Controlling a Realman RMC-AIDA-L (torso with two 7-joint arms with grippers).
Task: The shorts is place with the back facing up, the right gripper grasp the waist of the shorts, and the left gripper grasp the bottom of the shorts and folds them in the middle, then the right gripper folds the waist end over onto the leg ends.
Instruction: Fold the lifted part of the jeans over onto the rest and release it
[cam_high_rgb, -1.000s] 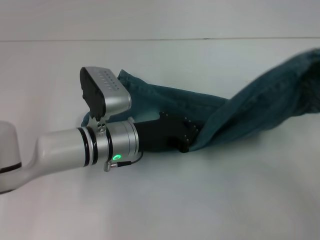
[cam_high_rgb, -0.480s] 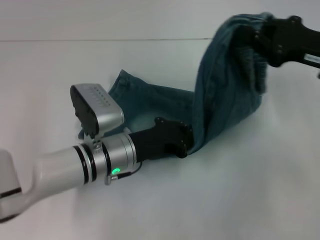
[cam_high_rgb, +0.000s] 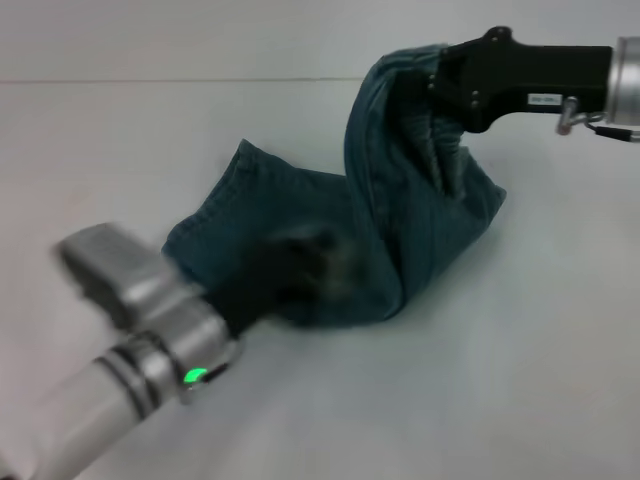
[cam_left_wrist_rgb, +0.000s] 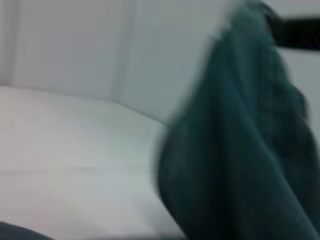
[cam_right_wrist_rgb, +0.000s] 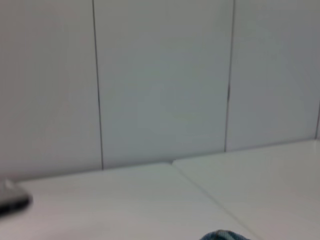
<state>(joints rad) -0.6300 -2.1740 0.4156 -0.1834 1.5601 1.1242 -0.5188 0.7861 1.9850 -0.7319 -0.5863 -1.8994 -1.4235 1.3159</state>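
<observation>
Denim shorts (cam_high_rgb: 330, 250) hang by the waist (cam_high_rgb: 420, 90) from the clenched right gripper (cam_high_rgb: 440, 85); left gripper (cam_high_rgb: 300, 275) blurred, grip unclear.

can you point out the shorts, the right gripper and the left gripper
shorts (cam_high_rgb: 300, 205): head view, on the flat denim lying on the table.
right gripper (cam_high_rgb: 440, 85): head view, at the black claw's tip where it holds the raised end of the shorts.
left gripper (cam_high_rgb: 325, 262): head view, blurred black claw over the shorts.
</observation>
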